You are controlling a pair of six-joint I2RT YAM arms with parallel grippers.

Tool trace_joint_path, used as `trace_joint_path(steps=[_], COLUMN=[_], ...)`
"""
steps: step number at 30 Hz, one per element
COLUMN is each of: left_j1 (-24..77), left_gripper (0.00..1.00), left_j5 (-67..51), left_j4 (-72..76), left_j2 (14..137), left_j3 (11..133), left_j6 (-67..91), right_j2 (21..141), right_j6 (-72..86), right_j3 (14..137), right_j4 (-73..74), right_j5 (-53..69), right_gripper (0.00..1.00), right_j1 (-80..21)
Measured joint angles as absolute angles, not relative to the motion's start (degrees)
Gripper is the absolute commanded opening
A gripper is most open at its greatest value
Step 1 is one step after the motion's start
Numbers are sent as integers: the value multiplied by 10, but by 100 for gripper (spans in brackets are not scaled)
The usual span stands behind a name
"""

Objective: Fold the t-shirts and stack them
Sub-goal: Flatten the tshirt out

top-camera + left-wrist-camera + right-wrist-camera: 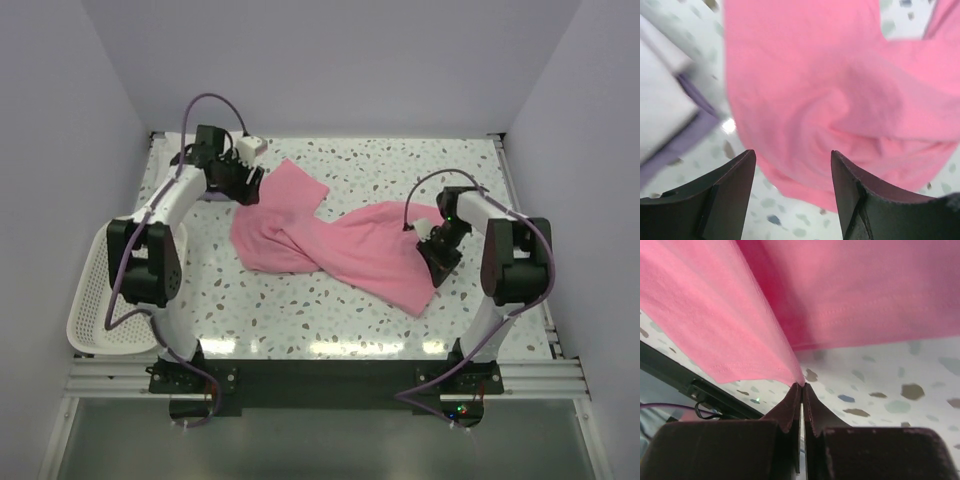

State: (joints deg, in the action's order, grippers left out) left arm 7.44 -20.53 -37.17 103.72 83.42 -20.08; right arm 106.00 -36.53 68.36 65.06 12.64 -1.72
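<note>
From what I can see the job is partly done. The pink t-shirt (330, 245) lies unfolded and twisted across the middle of the tabletop (300, 315), one bunched end reaching toward the far-left corner and the other fanning out toward the right edge. No fold has been made in it, though a stack of folded shirts already lies at the far left, so by my reckoning smoothing, folding and stacking are all left to do for this one. My right gripper (801, 386) is pinched tight on the shirt's hem by the right edge, and the cloth rises from its closed tips in a taut ridge. My left gripper (792, 157) hovers over the far-left end of the shirt with its fingers (725, 197) wide apart and nothing between them. The fabric is a soft, matte knit, thin enough to drape and swirl into loose creases, with a line of stitching visible along the hem. The tabletop is hard, glossy and pale, speckled with dark chips like terrazzo. In the left wrist view a pale blurred shape (660, 110) with a purple edge sits beside the shirt, and it is the stack of folded shirts. A white mesh basket (95, 300), rigid plastic, hangs off the left edge.
</note>
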Motion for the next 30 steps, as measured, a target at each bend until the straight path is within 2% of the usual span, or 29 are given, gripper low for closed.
trace_joint_path(steps=[5, 17, 24, 30], left_j1=[63, 90, 94, 103], left_gripper=[66, 66, 65, 65], left_j5=[-237, -216, -197, -192], left_j4=[-314, -245, -247, -256], left_j2=[1114, 1359, 1424, 1428], left_j3=[951, 1169, 1198, 1200], left_j6=[-192, -151, -154, -174], right_j2=[1039, 1034, 1013, 1012], right_j6=[-373, -375, -375, -375], right_j3=[684, 703, 712, 718], right_j4=[651, 671, 687, 690], right_j5=[113, 115, 117, 117], right_gripper=[0, 0, 0, 0], right_j1=[23, 22, 22, 22])
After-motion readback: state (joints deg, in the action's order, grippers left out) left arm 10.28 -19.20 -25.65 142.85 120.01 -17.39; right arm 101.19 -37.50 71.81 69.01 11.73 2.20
